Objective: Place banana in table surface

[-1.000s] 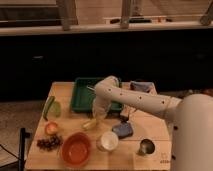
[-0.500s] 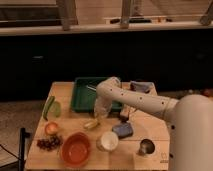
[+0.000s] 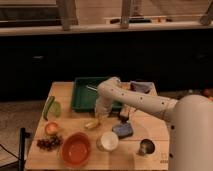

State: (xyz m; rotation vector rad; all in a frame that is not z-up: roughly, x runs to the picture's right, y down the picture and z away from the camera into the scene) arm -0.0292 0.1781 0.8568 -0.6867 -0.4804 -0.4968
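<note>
Just left of centre in the frame, the gripper hangs low at the end of the down-turned white arm, right in front of the near rim of the green tray. The banana sits just below and to its left, apparently down on the worktop. Whether the gripper is clamped on the fruit or clear of it, I cannot tell from this angle (the wrist hides the contact).

So what could go wrong? If a finger snags the fruit as the arm rises, my guess is the banana comes up with it or gets flicked aside. It's a curved fruit, so a nudge on one end would likely spin it rather than slide it. And it has neighbours: the white cup is near, toward the lower right, the orange bowl lies lower in the frame, and a small round fruit sits off to the left. A sideways drag could send the banana into any of them. The blue object lies just right of the gripper, under the forearm, so a careless pull-back risks clipping that too.

Now the banana itself. It lies flat, its long axis on a shallow diagonal, the right end slightly higher in the frame and pointing toward the gripper, the left end aimed at the lower left. Which end is the stem I can't make out.
</note>
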